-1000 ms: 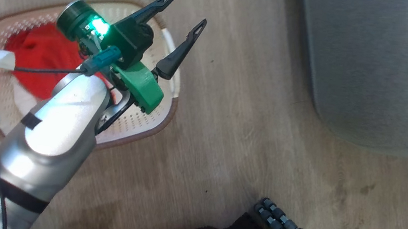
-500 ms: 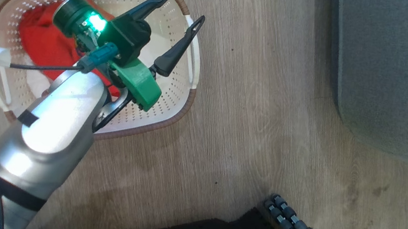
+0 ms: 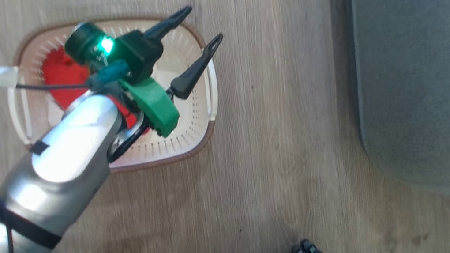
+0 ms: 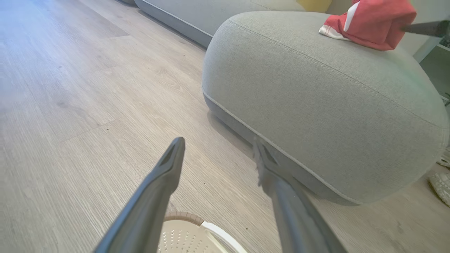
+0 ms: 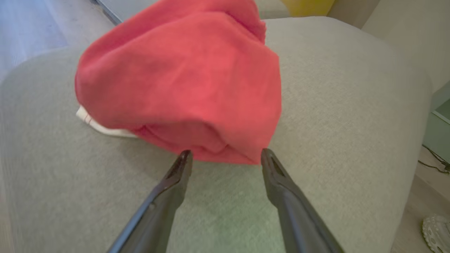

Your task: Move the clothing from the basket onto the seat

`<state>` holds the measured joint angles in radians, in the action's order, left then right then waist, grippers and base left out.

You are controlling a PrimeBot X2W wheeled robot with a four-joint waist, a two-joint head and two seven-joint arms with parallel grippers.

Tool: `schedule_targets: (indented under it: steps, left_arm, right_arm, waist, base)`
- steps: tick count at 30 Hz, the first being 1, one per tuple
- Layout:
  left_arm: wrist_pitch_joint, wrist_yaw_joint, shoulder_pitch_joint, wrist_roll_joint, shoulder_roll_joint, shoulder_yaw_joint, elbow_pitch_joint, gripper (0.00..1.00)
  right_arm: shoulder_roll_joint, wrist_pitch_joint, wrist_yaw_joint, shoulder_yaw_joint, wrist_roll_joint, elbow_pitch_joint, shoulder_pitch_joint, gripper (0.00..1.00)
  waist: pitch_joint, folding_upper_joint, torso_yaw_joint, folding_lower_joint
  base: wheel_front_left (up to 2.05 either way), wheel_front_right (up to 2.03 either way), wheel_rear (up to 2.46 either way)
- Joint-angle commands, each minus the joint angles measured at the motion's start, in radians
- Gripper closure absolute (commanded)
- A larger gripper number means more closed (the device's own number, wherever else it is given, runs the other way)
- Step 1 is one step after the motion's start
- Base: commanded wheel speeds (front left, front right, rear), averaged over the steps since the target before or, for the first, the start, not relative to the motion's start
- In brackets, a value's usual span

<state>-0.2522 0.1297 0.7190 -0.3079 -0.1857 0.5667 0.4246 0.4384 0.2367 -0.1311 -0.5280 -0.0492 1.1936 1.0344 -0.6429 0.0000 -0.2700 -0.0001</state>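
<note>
Your right fingers (image 5: 165,196) stand apart, the clothing (image 5: 182,80) heaped just past their tips on the seat (image 5: 334,105), a shoe (image 5: 436,228) off right; your left fingers (image 3: 195,70) gape above the basket (image 3: 190,137).

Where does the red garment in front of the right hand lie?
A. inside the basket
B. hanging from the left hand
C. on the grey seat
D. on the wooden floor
C: in the right wrist view the red garment rests on top of the grey seat, just beyond the open right hand.
</note>
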Motion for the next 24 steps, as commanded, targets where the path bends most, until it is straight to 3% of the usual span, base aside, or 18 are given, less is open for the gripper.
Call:
schedule_targets:
  steps: [1,6,12,24]
  left_arm:
    - [-0.010,0.001,-0.020,-0.005,-0.001,-0.042,-0.021,0.00]
    - [-0.010,0.001,-0.067,-0.008,0.024,-0.089,-0.012,0.00]
    - [-0.010,0.001,-0.134,-0.003,0.044,-0.173,0.000,0.00]
    - [-0.010,-0.015,-0.261,0.045,0.088,-0.366,0.008,0.00]
  right_arm:
    - [0.011,0.016,0.000,0.036,-0.026,-0.048,-0.070,0.00]
    - [-0.029,0.024,0.000,0.157,-0.099,-0.147,-0.203,0.00]
    - [-0.075,0.025,0.000,0.281,-0.188,-0.375,-0.353,0.00]
    - [-0.161,0.025,0.000,0.400,-0.245,-0.696,-0.537,0.00]
  waist:
    - [0.056,0.0000,0.012,0.0001]
    - [0.138,0.0000,0.045,0.0001]
    - [0.228,0.0000,0.093,0.0001]
    - [0.379,0.0000,0.208,0.0001]
  base:
    - [0.00,0.00,0.00]
    - [0.00,0.00,0.00]
    - [0.00,0.00,0.00]
    - [0.00,0.00,0.00]
